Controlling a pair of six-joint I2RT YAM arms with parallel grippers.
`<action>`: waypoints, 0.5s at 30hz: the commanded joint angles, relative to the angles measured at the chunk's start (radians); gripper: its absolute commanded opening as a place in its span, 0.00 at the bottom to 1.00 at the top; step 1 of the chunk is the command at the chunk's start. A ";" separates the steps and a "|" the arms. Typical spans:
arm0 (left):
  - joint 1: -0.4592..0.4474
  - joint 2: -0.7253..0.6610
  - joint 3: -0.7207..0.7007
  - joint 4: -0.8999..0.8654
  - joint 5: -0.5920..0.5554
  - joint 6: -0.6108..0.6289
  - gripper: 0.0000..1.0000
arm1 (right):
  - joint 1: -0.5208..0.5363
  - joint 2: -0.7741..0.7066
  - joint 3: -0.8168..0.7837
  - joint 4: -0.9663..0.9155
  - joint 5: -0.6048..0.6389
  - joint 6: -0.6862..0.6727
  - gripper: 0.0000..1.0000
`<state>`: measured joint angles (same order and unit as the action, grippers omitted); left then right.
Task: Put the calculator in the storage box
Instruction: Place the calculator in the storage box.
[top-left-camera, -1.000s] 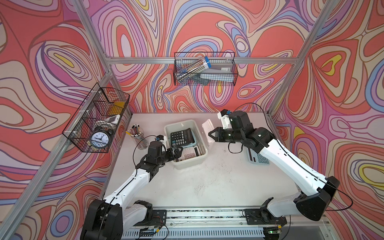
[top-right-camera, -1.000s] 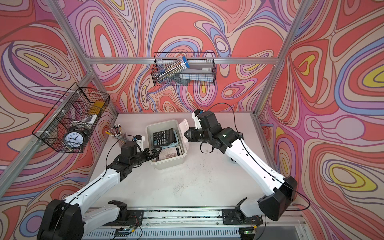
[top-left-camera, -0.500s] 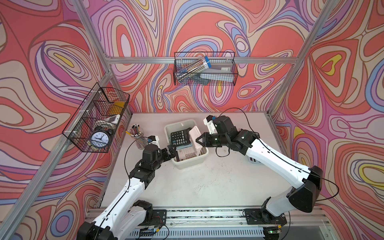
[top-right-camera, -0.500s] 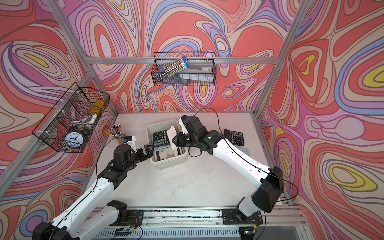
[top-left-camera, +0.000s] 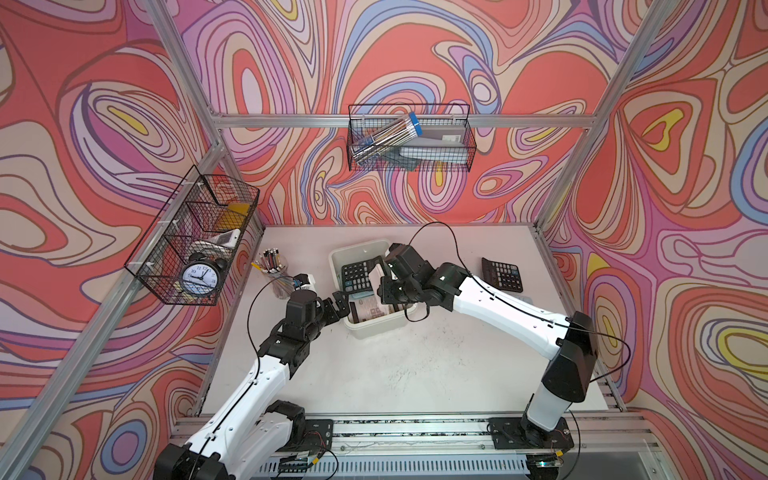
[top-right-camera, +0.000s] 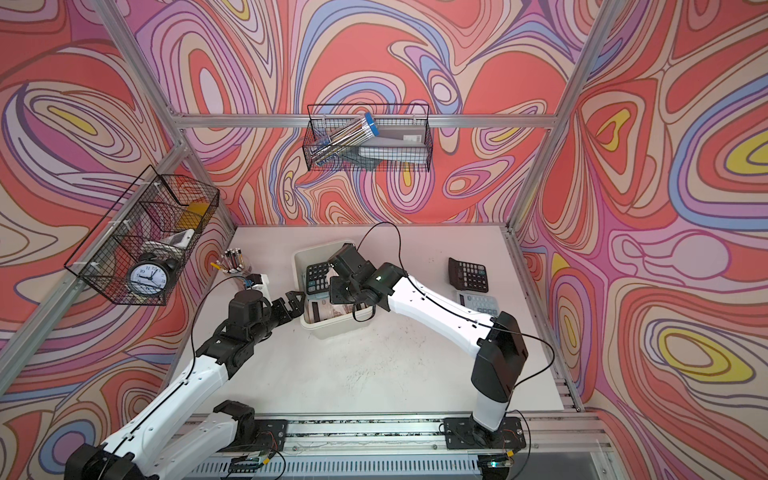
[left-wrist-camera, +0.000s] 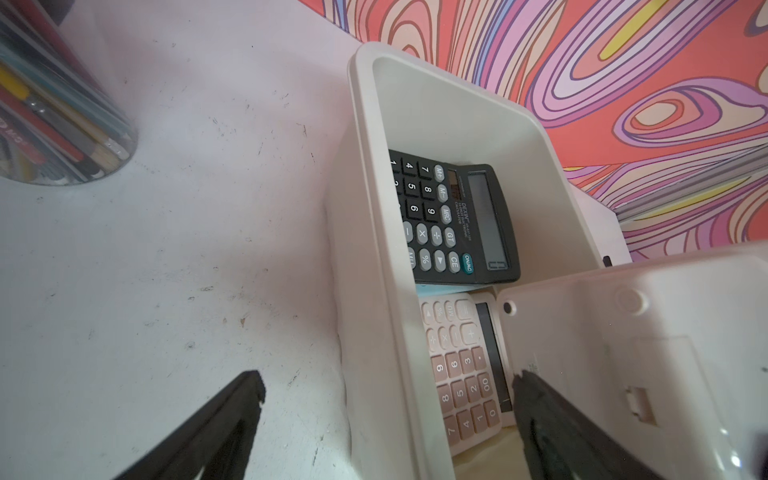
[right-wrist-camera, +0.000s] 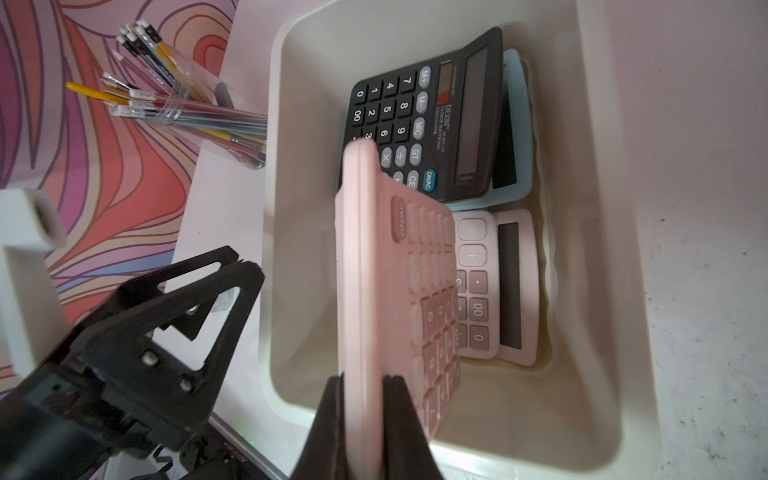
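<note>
Pale pink plastic calculator held on edge over the inside of a cream-white rectangular plastic storage box.
Seven calculators show in all. The right jaws are clamped on one end of the pink calculator, so it stands upright between them, over the middle of the box. Four more lie flat in the box: one black calculator, one light blue calculator under it, and two pink calculators beside them. Two others, a black one and a pale grey one, lie on the white worktop, well apart from the box. The left jaws stand wide apart, holding nothing, just beside the box.
</note>
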<state>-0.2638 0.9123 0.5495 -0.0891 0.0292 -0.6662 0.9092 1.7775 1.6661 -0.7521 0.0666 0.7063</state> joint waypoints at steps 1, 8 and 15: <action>-0.001 -0.007 -0.003 -0.026 -0.014 0.001 0.99 | 0.037 0.046 0.064 -0.118 0.123 0.032 0.00; 0.000 -0.014 -0.003 -0.029 -0.014 -0.001 0.99 | 0.057 0.110 0.080 -0.165 0.192 0.062 0.00; 0.000 -0.018 -0.005 -0.031 -0.020 -0.001 0.99 | 0.064 0.174 0.073 -0.131 0.150 0.066 0.00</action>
<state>-0.2638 0.9104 0.5495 -0.0917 0.0223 -0.6666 0.9588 1.9167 1.7271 -0.8589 0.2413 0.7525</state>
